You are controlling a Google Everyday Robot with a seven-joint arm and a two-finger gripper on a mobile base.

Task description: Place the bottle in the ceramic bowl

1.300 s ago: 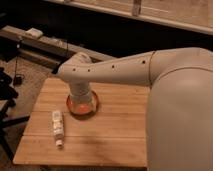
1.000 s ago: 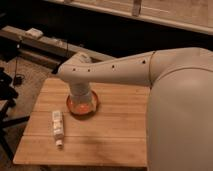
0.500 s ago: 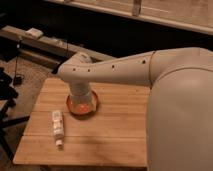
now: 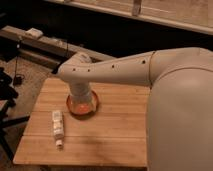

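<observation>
The bottle is slim and cream-white with a pale label. It lies flat on the wooden table near the front left, its small white cap pointing toward the front edge. The ceramic bowl is orange-terracotta with a darker rim and sits just right of and behind the bottle. My white arm reaches in from the right and bends down over the bowl. The gripper hangs straight above the bowl's inside and hides much of it. It is apart from the bottle and nothing shows in it.
A dark low bench with a small white object on it runs behind the table. A black stand stands at the table's left. My own white body fills the right side.
</observation>
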